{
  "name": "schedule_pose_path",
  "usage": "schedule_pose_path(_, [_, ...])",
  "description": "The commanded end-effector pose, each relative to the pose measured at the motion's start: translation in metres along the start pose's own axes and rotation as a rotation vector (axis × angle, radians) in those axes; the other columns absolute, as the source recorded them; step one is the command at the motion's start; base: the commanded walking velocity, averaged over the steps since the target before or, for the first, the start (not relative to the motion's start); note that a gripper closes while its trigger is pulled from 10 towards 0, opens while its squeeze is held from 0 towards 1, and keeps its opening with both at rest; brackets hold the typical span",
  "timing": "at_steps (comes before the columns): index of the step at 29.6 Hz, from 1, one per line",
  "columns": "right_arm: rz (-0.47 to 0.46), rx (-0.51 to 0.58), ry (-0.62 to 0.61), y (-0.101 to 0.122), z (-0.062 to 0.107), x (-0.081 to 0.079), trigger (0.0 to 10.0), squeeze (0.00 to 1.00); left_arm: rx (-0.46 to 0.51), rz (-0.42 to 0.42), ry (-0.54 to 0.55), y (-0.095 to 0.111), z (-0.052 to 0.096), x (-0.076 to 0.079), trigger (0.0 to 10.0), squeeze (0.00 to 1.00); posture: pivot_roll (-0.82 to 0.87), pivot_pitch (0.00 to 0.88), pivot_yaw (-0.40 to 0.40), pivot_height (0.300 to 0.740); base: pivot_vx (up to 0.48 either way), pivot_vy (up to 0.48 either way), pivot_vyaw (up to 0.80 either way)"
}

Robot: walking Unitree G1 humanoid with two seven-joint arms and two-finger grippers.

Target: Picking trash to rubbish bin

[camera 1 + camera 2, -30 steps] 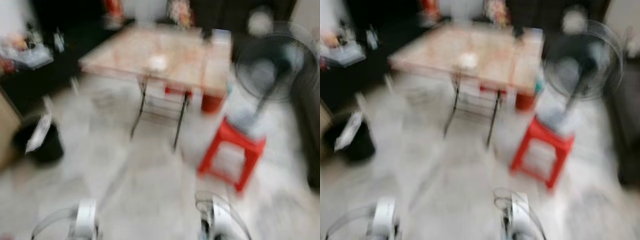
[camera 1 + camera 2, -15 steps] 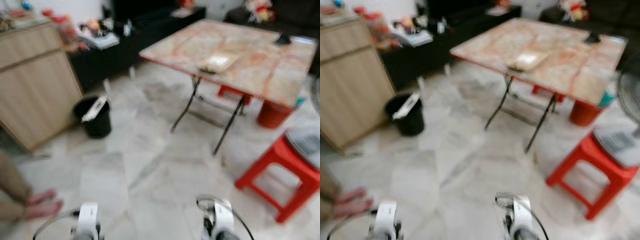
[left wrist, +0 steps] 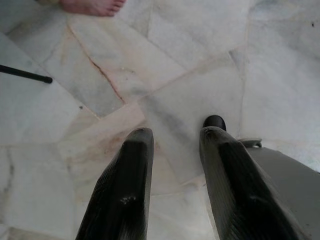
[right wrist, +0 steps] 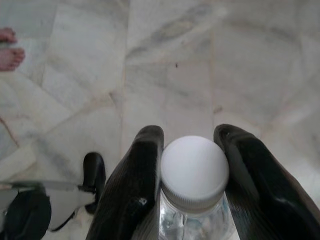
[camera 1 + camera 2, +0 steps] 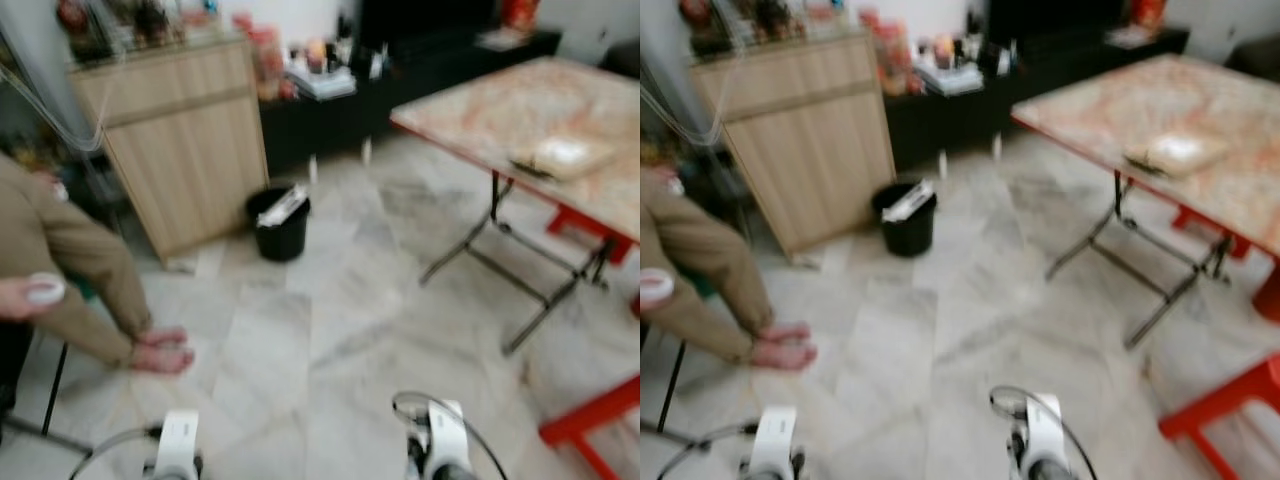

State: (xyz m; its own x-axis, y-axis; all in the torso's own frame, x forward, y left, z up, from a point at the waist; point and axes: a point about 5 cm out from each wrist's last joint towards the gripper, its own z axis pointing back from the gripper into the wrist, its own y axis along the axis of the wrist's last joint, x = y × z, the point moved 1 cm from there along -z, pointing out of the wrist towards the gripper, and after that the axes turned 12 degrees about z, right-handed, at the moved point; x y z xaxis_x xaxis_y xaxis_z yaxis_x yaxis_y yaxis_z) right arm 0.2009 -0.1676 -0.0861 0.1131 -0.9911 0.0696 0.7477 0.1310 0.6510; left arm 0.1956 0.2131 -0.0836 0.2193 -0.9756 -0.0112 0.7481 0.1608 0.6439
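Camera swung left — right gripper still clamps bottle — bin ahead.

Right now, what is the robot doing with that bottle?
The robot is standing on the marble floor of a living room, carrying trash. Its right gripper is shut on a clear plastic bottle with a white cap, held between the two black fingers. Its left gripper is open and holds nothing. The black rubbish bin stands ahead by the wooden cabinet, some way off, so the bottle is not binned yet. A person's feet are on the floor to the robot's left.
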Motion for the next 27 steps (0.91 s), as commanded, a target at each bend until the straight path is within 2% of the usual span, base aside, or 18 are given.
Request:
schedule_pose_path(1, [-0.021, 0.013, 0.005, 0.002, -0.0003, -0.0019, 10.0, 0.0, 0.013, -0.017, 0.017, 0.0058, -0.0011, -0.0025, 10.0, 0.0, -0.02, 0.011, -0.017, 0.74, 0.326, 0.0, 0.0])
schedule_pose_path(15, [-0.034, -0.001, 0.001, -0.0024, 0.0006, -0.0028, 10.0, 0.0, 0.008, -0.02, 0.022, 0.0044, -0.0008, -0.0043, 10.0, 0.0, -0.02, 0.028, -0.012, 0.74, 0.341, 0.0, 0.0])
schedule_pose_path(20, [-0.04, 0.003, 0.0, -0.0018, 0.0005, -0.0026, 10.0, 0.0, 0.009, -0.02, 0.024, 0.0047, -0.0008, -0.0047, 10.0, 0.0, -0.02, 0.029, -0.013, 0.74, 0.342, 0.0, -0.74])
schedule_pose_path(27, [-0.033, 0.015, 0.003, 0.0012, -0.0001, -0.0031, 10.0, 0.0, 0.011, -0.015, 0.025, 0.0056, -0.001, -0.0045, 10.0, 0.0, -0.02, 0.029, -0.014, 0.74, 0.343, 0.0, 0.0])
